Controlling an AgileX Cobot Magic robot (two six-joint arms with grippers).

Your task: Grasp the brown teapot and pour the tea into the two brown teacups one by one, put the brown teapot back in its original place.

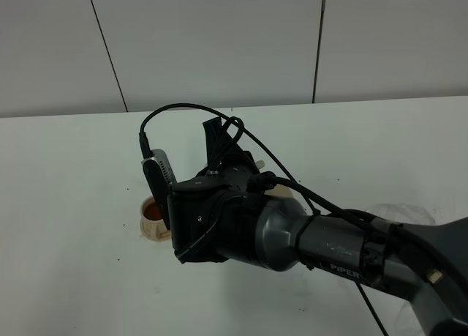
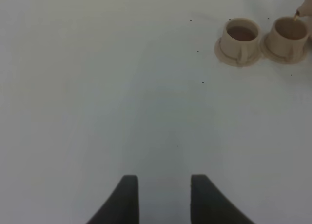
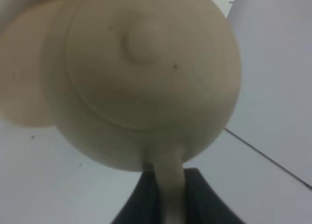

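The brown teapot fills the right wrist view, tilted, lid knob facing the camera. My right gripper is shut on its loop handle. From the high camera my right arm hides the teapot. One brown teacup on its saucer shows beside the arm, with dark tea in it. The left wrist view shows both teacups side by side: the filled one and a second, with the teapot's spout tip just above the second. My left gripper is open over bare table, far from the cups.
The white table runs back to a grey panelled wall. A beige sliver shows behind my right wrist; I cannot tell what it is. A blurred beige shape lies behind the teapot in the right wrist view.
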